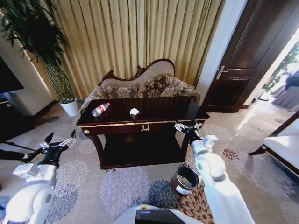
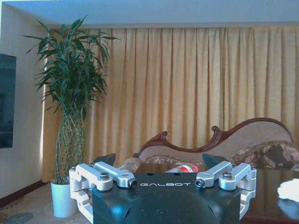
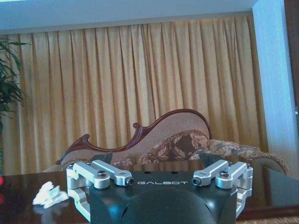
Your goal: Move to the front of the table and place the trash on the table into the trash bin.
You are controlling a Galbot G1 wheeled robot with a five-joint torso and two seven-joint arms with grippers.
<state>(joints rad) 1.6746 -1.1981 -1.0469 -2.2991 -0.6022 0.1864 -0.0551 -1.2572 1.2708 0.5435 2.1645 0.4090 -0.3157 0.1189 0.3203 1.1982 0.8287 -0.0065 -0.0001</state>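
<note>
Clear plastic, red label: the bottle [image 1: 100, 109] lies on the dark glossy tabletop [image 1: 159, 108], ahead of the wide-open left end effector [image 1: 60, 140]. The crumpled paper wad [image 1: 134, 112] sits left of the spread right end effector [image 1: 187, 126]; the brown bin [image 1: 185, 180] stands on the carpet below it.

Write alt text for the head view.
A dark table stands ahead, bearing a plastic bottle and a paper wad. The open left gripper and right gripper hover before it, and the trash bin sits on the carpet.
</note>
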